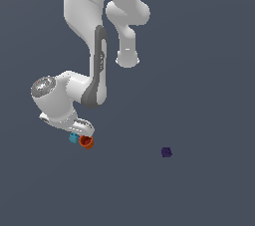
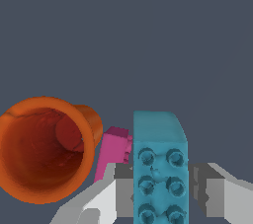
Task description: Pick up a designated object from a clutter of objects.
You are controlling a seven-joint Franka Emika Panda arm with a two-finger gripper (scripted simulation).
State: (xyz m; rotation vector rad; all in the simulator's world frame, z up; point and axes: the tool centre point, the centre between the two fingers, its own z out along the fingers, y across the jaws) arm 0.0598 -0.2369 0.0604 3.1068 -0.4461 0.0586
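Note:
The teal studded brick [image 2: 159, 168] lies between my two fingers in the wrist view, studs facing the camera. My gripper [image 2: 163, 196] is closed on its long sides, with one pad [image 2: 123, 193] touching it and the other pad [image 2: 200, 188] right against it. In the exterior view the brick [image 1: 73, 138] shows just under my gripper [image 1: 79, 133], low over the floor. The orange ribbed cup [image 2: 44, 149] lies on its side right beside the brick, its mouth towards the camera. The small pink block [image 2: 114, 151] sits between the cup and the brick, touching my finger.
The orange cup [image 1: 87, 142] sits against the brick on the exterior view's right side. A dark purple cube [image 1: 167, 152] sits alone, far off to the exterior view's right. The floor [image 1: 199, 70] is plain dark grey.

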